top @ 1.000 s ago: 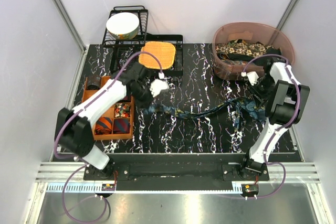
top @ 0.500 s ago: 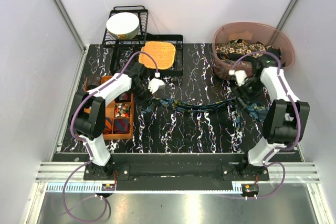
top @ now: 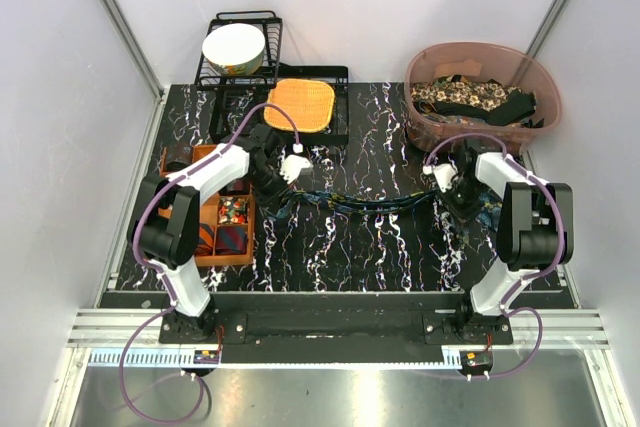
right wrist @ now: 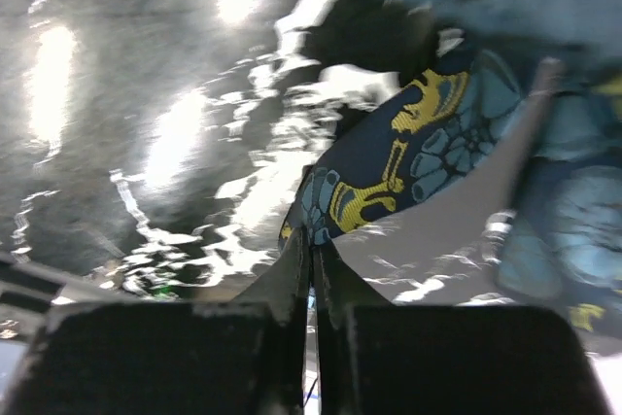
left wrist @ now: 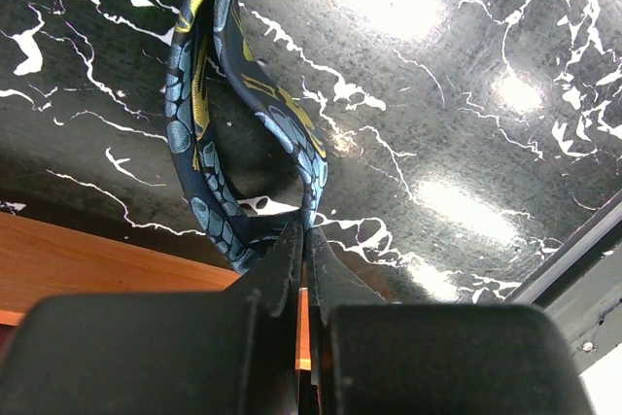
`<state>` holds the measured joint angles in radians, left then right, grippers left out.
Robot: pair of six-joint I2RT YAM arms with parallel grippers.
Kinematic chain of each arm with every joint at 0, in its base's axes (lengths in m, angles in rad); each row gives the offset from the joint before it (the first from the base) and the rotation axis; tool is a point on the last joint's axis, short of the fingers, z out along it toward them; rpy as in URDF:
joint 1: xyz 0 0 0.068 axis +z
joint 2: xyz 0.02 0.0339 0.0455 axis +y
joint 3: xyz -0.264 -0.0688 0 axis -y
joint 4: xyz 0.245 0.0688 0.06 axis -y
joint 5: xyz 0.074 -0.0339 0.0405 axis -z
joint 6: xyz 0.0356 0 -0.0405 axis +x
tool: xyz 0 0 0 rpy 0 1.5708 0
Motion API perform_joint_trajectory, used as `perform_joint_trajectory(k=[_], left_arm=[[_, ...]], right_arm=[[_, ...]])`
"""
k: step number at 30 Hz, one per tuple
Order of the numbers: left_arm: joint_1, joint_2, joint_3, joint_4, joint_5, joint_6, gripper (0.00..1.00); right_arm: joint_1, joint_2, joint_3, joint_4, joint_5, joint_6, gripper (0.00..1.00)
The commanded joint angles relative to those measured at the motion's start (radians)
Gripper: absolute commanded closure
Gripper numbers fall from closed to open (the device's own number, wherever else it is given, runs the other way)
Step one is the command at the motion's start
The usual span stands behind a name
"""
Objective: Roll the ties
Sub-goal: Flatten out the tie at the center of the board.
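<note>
Both arms have drawn in over the last second. The left elbow has moved inward, away from the left edge, and the right arm has swung in from the right edge. The long dark blue fabric necktie with teal and yellow print (top: 360,208), which sagged in a loose curve, now lies nearly straight across the middle of the black white-veined tabletop (top: 350,262).

The left gripper (left wrist: 304,232) has its fingers pressed together on the tie's narrow end, close to the orange wooden tray (top: 172,252) at the left edge. The cloth stands up there in a small twisted loop rather than lying flat. The right gripper (right wrist: 313,240) also has its fingers closed, pinching only a corner of the printed cloth. That wrist view is blurred, so I cannot tell how deep the bite goes. Beyond that pinch, the wide end lies bunched near the right edge, in front of the brown translucent plastic tub (top: 428,133).

Three risks seem to follow:
- **Slipping:** with so little cloth in the right fingers, further tension could pull the tie free and the slack would return.
- **Crooked roll:** if rolling starts from the left while the loop is still twisted, the roll would probably come out crooked or cone-shaped.
- **Dragging:** the bunched wide end may catch under the right arm.
</note>
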<state>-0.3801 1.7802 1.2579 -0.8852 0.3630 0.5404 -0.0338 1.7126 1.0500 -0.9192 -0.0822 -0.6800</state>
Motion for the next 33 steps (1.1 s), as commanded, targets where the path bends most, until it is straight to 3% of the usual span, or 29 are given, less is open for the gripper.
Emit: perform_joint_trajectory(k=[1,6,9,11,12,13,14,16,18,22,28,33], left_arm=[[0.009,-0.051,-0.009,0.015,0.005,0.013,1.0],[0.029,-0.064,-0.002,0.019,-0.009,0.038,1.0],[0.029,-0.068,0.005,0.034,-0.028,0.055,1.0],[0.029,-0.068,0.009,0.048,-0.041,0.056,0.99],[0.029,-0.071,0.011,0.057,-0.042,0.056,0.96],[0.03,-0.082,0.006,0.063,-0.039,0.064,0.89],[0.029,-0.091,0.005,0.071,-0.036,0.076,0.67],[0.029,-0.128,-0.006,0.104,-0.03,0.101,0.52],[0.029,-0.159,-0.012,0.114,-0.006,0.156,0.31],[-0.003,-0.18,-0.021,0.143,0.004,0.265,0.12],[-0.115,-0.12,-0.031,0.218,-0.087,0.343,0.07],[-0.14,-0.041,-0.012,0.276,-0.142,0.354,0.08]], right_arm=[[-0.043,-0.016,0.088,0.062,0.122,-0.111,1.0],[-0.104,-0.002,0.205,0.069,0.144,-0.262,1.0],[-0.11,0.067,0.252,0.082,0.163,-0.338,0.68],[-0.11,0.087,0.289,0.088,0.148,-0.358,0.37],[-0.109,0.099,0.297,0.094,0.136,-0.363,0.32],[-0.109,0.105,0.314,0.095,0.122,-0.374,0.27],[-0.109,0.111,0.318,0.098,0.114,-0.378,0.16],[-0.109,0.12,0.324,0.095,0.085,-0.382,0.14],[-0.109,0.111,0.305,0.095,0.046,-0.392,0.13],[-0.109,0.085,0.248,0.126,-0.004,-0.429,0.07],[-0.112,0.113,0.191,0.207,0.021,-0.477,0.11],[-0.112,0.125,0.177,0.227,0.019,-0.481,0.17]])
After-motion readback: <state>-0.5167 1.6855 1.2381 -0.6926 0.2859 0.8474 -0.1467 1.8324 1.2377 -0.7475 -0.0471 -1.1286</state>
